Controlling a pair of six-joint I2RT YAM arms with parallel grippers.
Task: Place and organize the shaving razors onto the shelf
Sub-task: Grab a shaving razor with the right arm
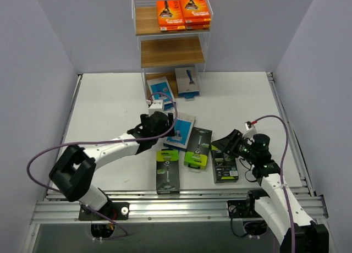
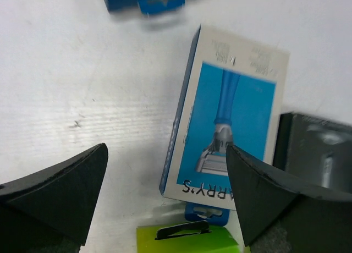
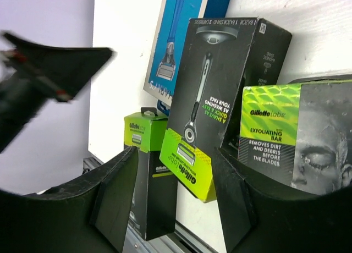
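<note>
The shelf (image 1: 171,52) stands at the far middle, with orange razor packs (image 1: 183,12) stacked on its fenced top tier. Two blue-and-white packs (image 1: 187,81) lie at its foot. A third blue-and-white pack (image 1: 181,130) (image 2: 231,121) lies flat mid-table. My left gripper (image 1: 163,125) (image 2: 166,149) hovers open over that pack's near left corner, holding nothing. Three black packs with lime-green tops (image 1: 168,170) (image 1: 198,148) (image 1: 224,166) lie nearer the front. My right gripper (image 1: 228,142) (image 3: 175,154) is open and empty, held above them, with the middle black pack (image 3: 220,82) just beyond its fingers.
The shelf's middle board is bare. White walls close in the table on the left, right and back. A metal rail (image 1: 176,209) runs along the front edge by the arm bases. A purple cable (image 1: 165,96) loops over the left wrist.
</note>
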